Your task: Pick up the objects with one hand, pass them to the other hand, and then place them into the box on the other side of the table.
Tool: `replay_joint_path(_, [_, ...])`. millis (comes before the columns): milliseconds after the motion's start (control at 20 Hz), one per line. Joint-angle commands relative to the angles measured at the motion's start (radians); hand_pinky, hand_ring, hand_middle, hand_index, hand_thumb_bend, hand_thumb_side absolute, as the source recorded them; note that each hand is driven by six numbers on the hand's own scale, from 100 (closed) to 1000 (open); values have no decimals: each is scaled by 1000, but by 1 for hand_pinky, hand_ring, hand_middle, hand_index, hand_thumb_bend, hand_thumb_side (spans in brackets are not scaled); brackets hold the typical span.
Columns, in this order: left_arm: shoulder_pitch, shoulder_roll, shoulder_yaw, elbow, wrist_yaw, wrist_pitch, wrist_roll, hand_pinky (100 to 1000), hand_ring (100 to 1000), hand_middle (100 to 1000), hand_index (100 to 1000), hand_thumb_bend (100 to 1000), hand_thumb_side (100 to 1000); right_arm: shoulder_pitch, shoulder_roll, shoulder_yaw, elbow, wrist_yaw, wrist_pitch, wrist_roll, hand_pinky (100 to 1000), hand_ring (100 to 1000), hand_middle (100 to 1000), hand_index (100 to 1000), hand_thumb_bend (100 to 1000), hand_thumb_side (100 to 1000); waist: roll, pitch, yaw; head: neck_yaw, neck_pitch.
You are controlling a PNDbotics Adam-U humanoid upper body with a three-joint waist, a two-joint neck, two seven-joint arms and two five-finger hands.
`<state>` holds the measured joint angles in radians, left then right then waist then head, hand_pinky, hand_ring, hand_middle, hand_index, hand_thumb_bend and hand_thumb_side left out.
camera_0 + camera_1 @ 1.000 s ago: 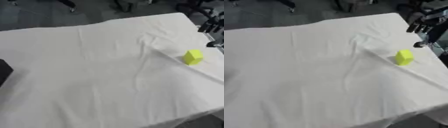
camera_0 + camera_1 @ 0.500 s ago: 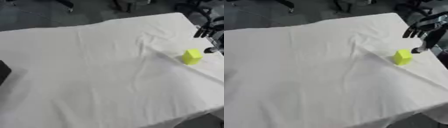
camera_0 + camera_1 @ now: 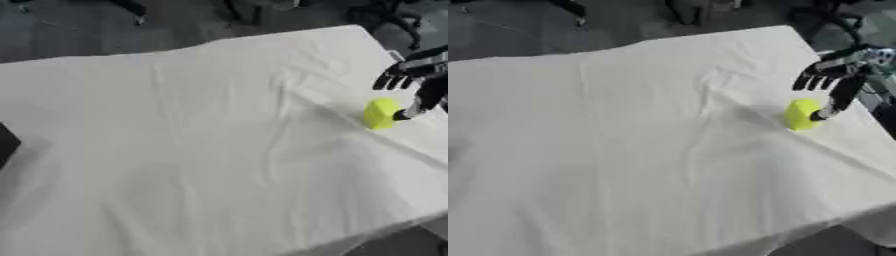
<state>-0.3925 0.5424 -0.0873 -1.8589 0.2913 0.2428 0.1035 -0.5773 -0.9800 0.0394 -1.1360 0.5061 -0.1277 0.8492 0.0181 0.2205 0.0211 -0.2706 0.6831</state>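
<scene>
- Table (image 3: 175,150): covered with a white cloth, creased in long folds that run from the middle toward the right edge.
- Yellow block (image 3: 802,114): a small yellow-green block standing on the cloth near the table's right edge, on one of the folds.
- Right hand (image 3: 830,80): black, entering from the right side and held just above and to the right of the block. Its fingers are spread apart and point down and to the left; the thumb reaches down with its tip beside the block's right face. Whether the tip touches the block cannot be told. The hand holds nothing.
- Box (image 3: 5,144): only a dark corner shows at the left edge, well apart from the block.
- Left hand: out of sight in both views.
</scene>
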Motion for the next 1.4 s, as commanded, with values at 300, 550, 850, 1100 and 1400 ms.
replay_joint_path(300, [-14, 5, 7, -22, 8, 2, 0, 757, 756, 767, 794, 185, 714, -54, 14, 11, 93, 111, -26, -63, 877, 902, 860, 869, 472, 100, 19, -6, 4, -10, -13])
replay_joint_path(550, [-13, 2, 9, -21, 8, 2, 1, 756, 755, 767, 793, 187, 714, -76, 27, 14, 147, 196, -38, -89, 875, 900, 861, 867, 481, 100, 22, -3, 7, -11, -15])
replay_joint_path(850, [-10, 0, 9, -20, 10, 2, 0, 757, 755, 767, 792, 182, 718, -107, 48, 13, 223, 257, -49, -118, 868, 889, 847, 850, 468, 100, 26, 0, 8, -13, -16])
replay_joint_path(1100, [-9, -1, 10, -20, 9, 1, 0, 756, 754, 766, 791, 183, 716, -125, 70, 17, 259, 281, -58, -150, 835, 825, 732, 746, 435, 100, 31, 0, 14, -18, -15])
replay_joint_path(1400, [-11, -4, 10, -18, 8, 2, 1, 756, 753, 765, 791, 177, 717, -126, 85, 17, 254, 277, -31, -289, 757, 661, 493, 512, 294, 100, 29, -2, 17, -20, -15])
